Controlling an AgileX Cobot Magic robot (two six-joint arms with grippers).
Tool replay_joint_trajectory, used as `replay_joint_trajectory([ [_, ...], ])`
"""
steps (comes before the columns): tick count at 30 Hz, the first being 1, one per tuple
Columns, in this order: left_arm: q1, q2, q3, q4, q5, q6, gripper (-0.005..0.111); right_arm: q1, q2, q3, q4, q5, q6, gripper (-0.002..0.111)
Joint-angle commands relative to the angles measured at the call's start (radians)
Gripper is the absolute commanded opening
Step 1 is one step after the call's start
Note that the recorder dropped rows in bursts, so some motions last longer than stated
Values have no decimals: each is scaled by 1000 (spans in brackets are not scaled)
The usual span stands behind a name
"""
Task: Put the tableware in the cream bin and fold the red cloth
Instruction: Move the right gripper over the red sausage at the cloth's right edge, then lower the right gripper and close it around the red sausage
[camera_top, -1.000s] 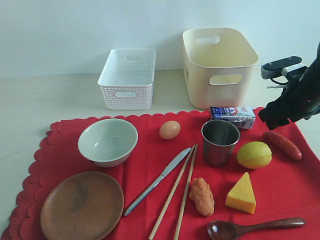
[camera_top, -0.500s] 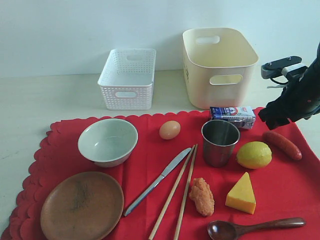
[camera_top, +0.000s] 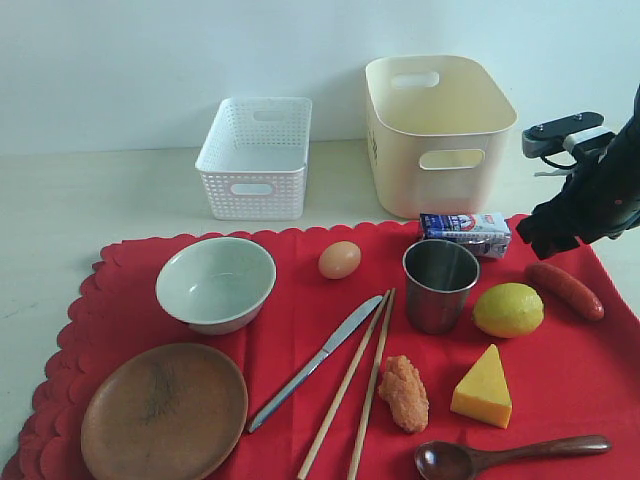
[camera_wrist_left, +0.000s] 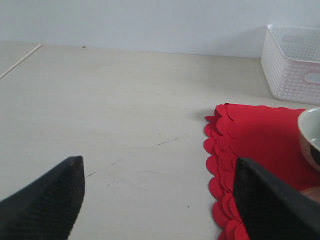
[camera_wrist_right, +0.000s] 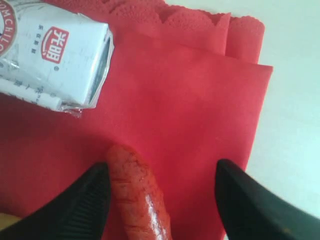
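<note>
Tableware laid out on the cloth (camera_top: 590, 370), none of it in the bin yet. Nearest, in front of the cup (camera_top: 440, 283), lies the spoon (camera_top: 510, 452); front-left of the cup, the plate (camera_top: 164, 410). The chopsticks (camera_top: 358, 390) and knife (camera_top: 318, 360) lie flat side by side, slanting just left of the cup. Level with the cup and well to its left stands the bowl (camera_top: 215, 283). Behind the cup, off the cloth, stands the bin (camera_top: 440, 135), upright, mouth open.

The left gripper (camera_wrist_left: 157, 167) has its jaws wide and empty, over bare table well left of the cup, beyond the cloth's scalloped edge. The right gripper (camera_wrist_right: 162, 167) has its jaws apart, holding nothing, over the sausage (camera_wrist_right: 140, 200) to the right of the cup.

Risks, as judged:
- Closing here would take the sausage, which is food, not tableware.
- A reach for the cup could knock the carton (camera_wrist_right: 55, 55) just behind it or the lemon (camera_top: 508, 309) just beside it.
- The thin chopsticks may slip or part when pinched.
- Folding before the cloth is cleared would spill whatever remains on it.
</note>
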Motion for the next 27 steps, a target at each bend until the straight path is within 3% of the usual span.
replay_joint_trajectory([
  [1,-6,-4,3,1,-11,-2,78,1,3,-5,1,-14,7,59],
  [27,-6,-4,3,1,-11,-2,78,1,39,-5,1,-22,7,59],
])
